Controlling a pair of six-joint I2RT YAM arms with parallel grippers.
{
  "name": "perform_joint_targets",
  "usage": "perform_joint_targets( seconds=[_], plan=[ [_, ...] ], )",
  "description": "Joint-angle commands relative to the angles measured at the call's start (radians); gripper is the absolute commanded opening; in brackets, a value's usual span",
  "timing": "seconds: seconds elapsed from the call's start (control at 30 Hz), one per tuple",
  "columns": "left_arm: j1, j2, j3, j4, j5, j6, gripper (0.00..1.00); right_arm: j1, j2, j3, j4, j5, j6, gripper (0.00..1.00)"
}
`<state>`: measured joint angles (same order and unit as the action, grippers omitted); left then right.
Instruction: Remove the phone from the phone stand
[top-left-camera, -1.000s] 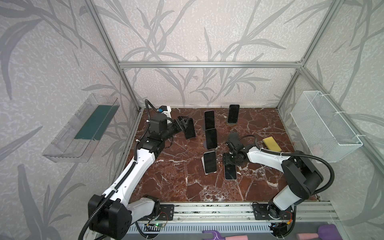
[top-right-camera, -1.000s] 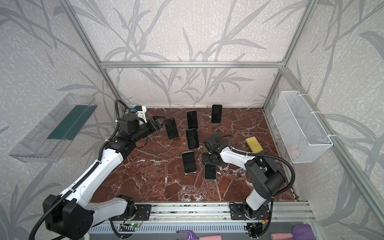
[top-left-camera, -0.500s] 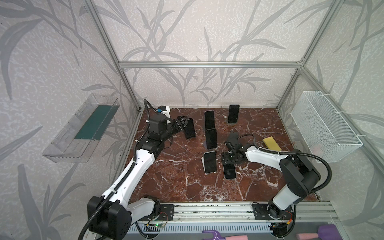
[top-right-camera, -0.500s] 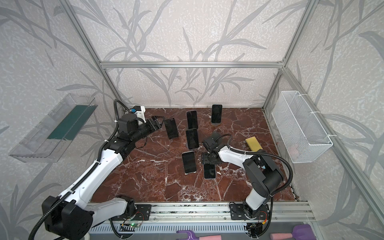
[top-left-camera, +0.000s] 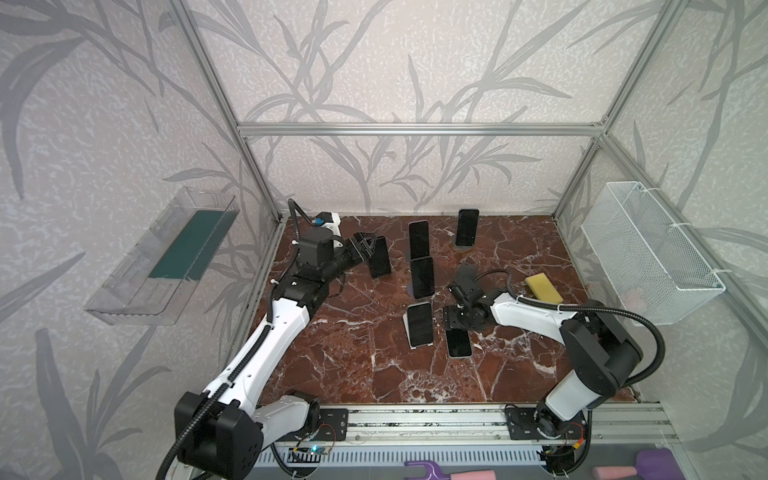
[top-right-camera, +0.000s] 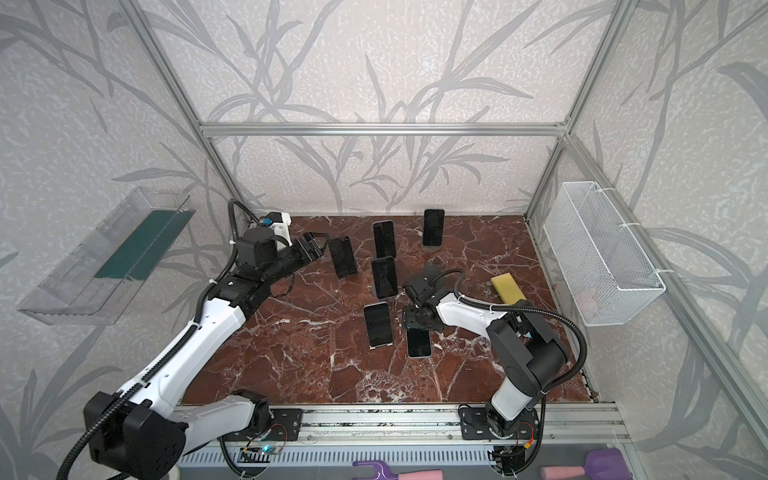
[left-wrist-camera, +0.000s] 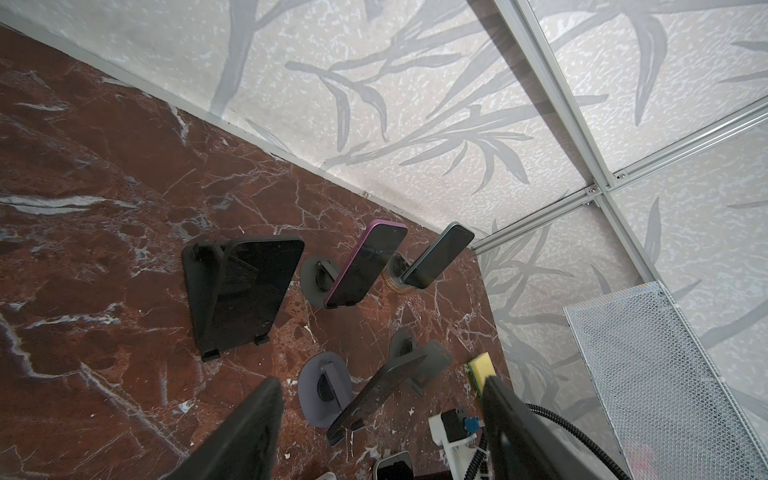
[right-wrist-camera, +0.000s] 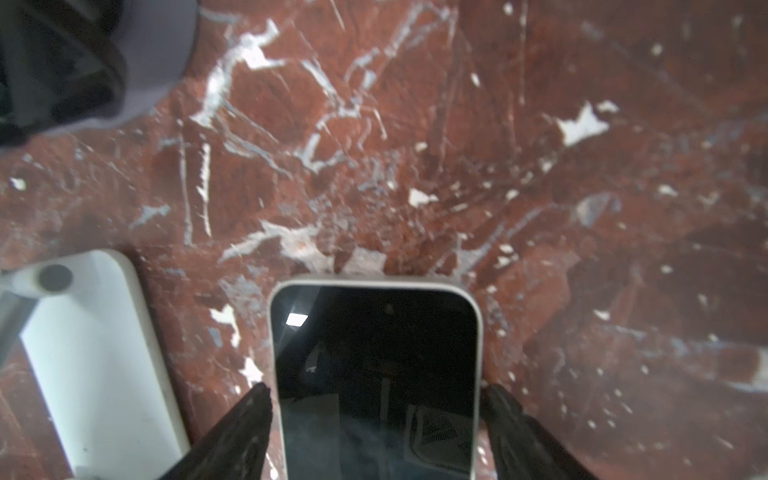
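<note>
A white-edged phone (right-wrist-camera: 376, 374) lies flat on the red marble floor, also seen in both top views (top-left-camera: 458, 343) (top-right-camera: 418, 343). My right gripper (right-wrist-camera: 376, 392) (top-left-camera: 456, 328) is open and straddles its far end, with a thin gap on each side. Just behind that gripper stands an empty dark grey phone stand (left-wrist-camera: 430, 361) (top-left-camera: 468, 270). At the back left my left gripper (left-wrist-camera: 382, 382) (top-left-camera: 365, 245) is open with nothing between its fingers, close to a black phone leaning on a black stand (top-left-camera: 380, 257) (left-wrist-camera: 249, 291).
More phones lean on stands: a purple one (top-left-camera: 418, 239), a dark one at the back (top-left-camera: 467, 227), one in the middle (top-left-camera: 422, 276), and one on a white stand (top-left-camera: 419, 324) beside the flat phone. A yellow sponge (top-left-camera: 542, 286) lies right. A wire basket (top-left-camera: 648, 253) hangs on the right wall.
The right gripper's jaws have spread apart and let go of the white-edged phone, which stays flat on the floor. The left arm has hardly moved.
</note>
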<state>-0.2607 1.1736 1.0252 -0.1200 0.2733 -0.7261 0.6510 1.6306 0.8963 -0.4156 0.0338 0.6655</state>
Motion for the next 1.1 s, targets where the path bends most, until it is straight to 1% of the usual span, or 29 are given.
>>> perform_joint_targets(
  seconds=[0.0, 0.2, 0.27, 0.33, 0.37, 0.43, 0.53, 0.67, 0.7, 0.83, 0.9, 0.97, 1.07],
  plan=[
    [-0.002, -0.025, 0.004, 0.003, 0.007, 0.005, 0.76, 0.007, -0.101, 0.04, -0.108, 0.084, 0.008, 0.82],
    [-0.002, -0.039, -0.001, 0.01, 0.001, 0.008, 0.76, 0.01, -0.264, 0.067, -0.178, 0.298, 0.005, 0.85],
    [-0.002, -0.042, 0.001, 0.012, 0.007, 0.004, 0.76, 0.011, -0.315, 0.051, -0.152, 0.396, -0.005, 0.86],
    [-0.002, -0.045, -0.001, 0.016, 0.011, -0.001, 0.76, 0.009, -0.353, 0.034, -0.104, 0.466, -0.021, 0.89],
    [-0.002, -0.046, -0.002, 0.017, 0.012, -0.001, 0.76, 0.009, -0.365, 0.026, -0.079, 0.504, -0.057, 0.91],
    [-0.002, -0.048, -0.003, 0.017, 0.013, -0.002, 0.76, 0.004, -0.366, 0.031, -0.046, 0.559, -0.059, 0.94],
    [-0.002, -0.046, -0.005, 0.022, 0.014, 0.0, 0.76, -0.024, -0.317, 0.071, -0.024, 0.564, -0.054, 0.97],
    [-0.002, -0.042, -0.004, 0.019, 0.011, 0.005, 0.76, -0.063, -0.179, 0.186, -0.047, 0.542, -0.034, 0.99],
    [-0.002, -0.041, -0.004, 0.021, 0.012, 0.005, 0.76, -0.067, -0.146, 0.211, -0.051, 0.541, 0.002, 1.0],
    [-0.002, -0.04, -0.004, 0.022, 0.012, 0.005, 0.76, -0.091, -0.014, 0.3, -0.049, 0.496, 0.043, 1.0],
    [-0.002, -0.039, -0.005, 0.023, 0.014, 0.006, 0.76, -0.102, 0.045, 0.336, -0.053, 0.499, 0.074, 1.0],
    [-0.002, -0.04, -0.005, 0.023, 0.019, 0.001, 0.76, -0.111, 0.106, 0.376, -0.098, 0.514, 0.124, 1.0],
    [0.0, -0.044, -0.006, 0.031, 0.031, -0.006, 0.76, -0.108, 0.174, 0.429, -0.117, 0.512, 0.138, 0.98]
  ],
)
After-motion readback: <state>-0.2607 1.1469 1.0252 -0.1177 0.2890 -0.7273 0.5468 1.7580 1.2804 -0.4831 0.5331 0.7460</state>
